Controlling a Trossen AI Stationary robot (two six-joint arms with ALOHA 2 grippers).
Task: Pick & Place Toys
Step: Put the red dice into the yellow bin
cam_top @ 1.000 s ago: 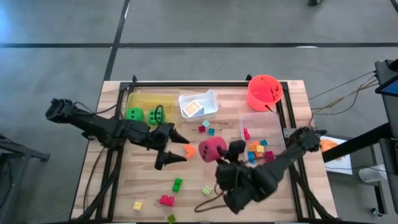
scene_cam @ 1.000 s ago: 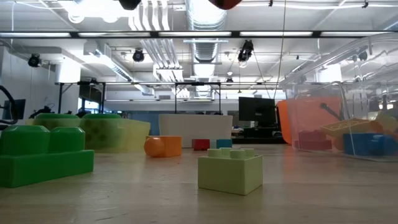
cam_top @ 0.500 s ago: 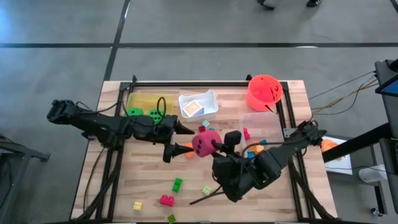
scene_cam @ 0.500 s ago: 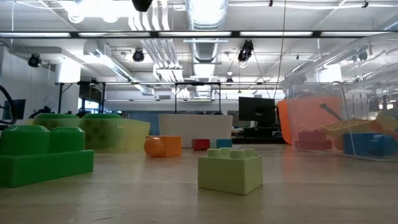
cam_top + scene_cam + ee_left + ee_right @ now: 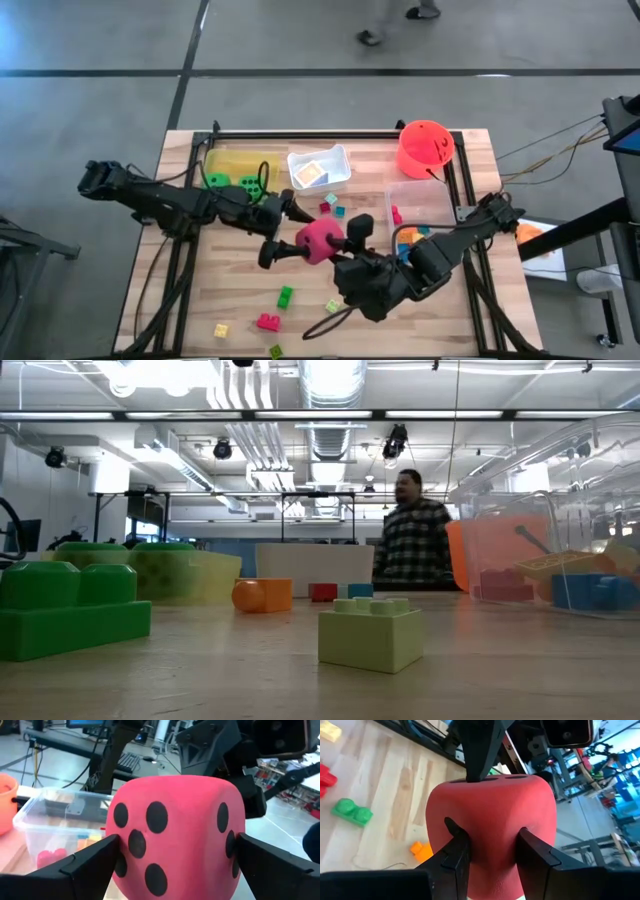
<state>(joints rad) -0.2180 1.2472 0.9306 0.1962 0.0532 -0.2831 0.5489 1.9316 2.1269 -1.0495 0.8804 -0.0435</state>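
A: What's the setting?
B: A wooden tabletop (image 5: 240, 300) on a grey floor; a person in a checked shirt (image 5: 415, 545) stands in the room behind.

A: Where's the pink-red die (image 5: 318, 240)?
B: Near the tabletop's middle, off the wood, pinched in the right gripper (image 5: 334, 246), whose jaws are closed on it.

A: And the left gripper (image 5: 283, 228)?
B: At the die's nine o'clock, jaws spread wide either side of it.

A: Anything else?
B: Green brick (image 5: 285, 295) at six o'clock, orange-red bucket (image 5: 424, 148) at two.
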